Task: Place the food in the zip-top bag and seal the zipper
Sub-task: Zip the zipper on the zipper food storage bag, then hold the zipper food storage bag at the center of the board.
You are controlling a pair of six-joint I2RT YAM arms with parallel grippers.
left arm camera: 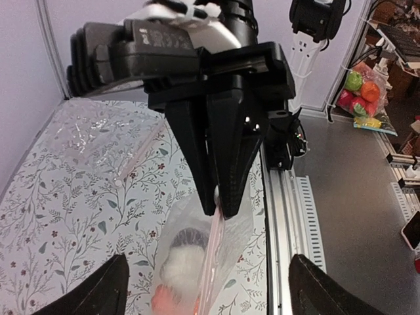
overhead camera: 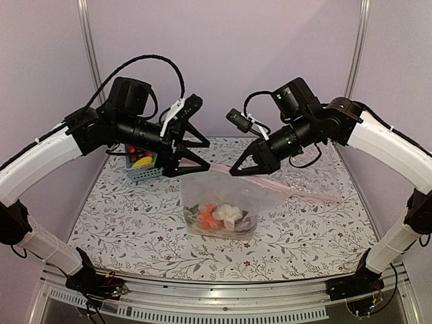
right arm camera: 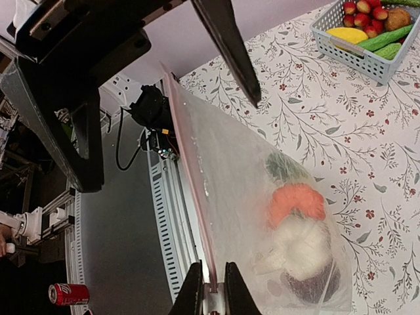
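- The right gripper (overhead camera: 235, 170) has its jaws pressed together on the zipper (right arm camera: 187, 170), pinching the pinkish strip at one point along the mouth edge
- The zip-top bag (overhead camera: 223, 192) hangs from that pinch over the middle of the table (overhead camera: 135, 229), mouth edge up and its loaded bottom low; whether the bottom rests on the cloth I cannot tell
- The left gripper (overhead camera: 208, 155) has its jaws spread wide, and in the right wrist view one finger stands on each side of the strip, both clear of the plastic
- The two grippers face each other, tips close together above the bag
- The food sits bunched at the bottom of the bag: an orange piece (right arm camera: 295, 200), a cream-white piece (right arm camera: 298, 246) beside it and a dark maroon piece (right arm camera: 308, 285) at the corner
- A blue basket (right arm camera: 348, 56) stands on the table behind the left gripper, holding small red fruits (right arm camera: 364, 10), a yellow piece (right arm camera: 348, 33) and a green cucumber (right arm camera: 387, 38)
- A second clear bag (overhead camera: 304, 189) lies flat on the table under the right arm, apart from the one being held
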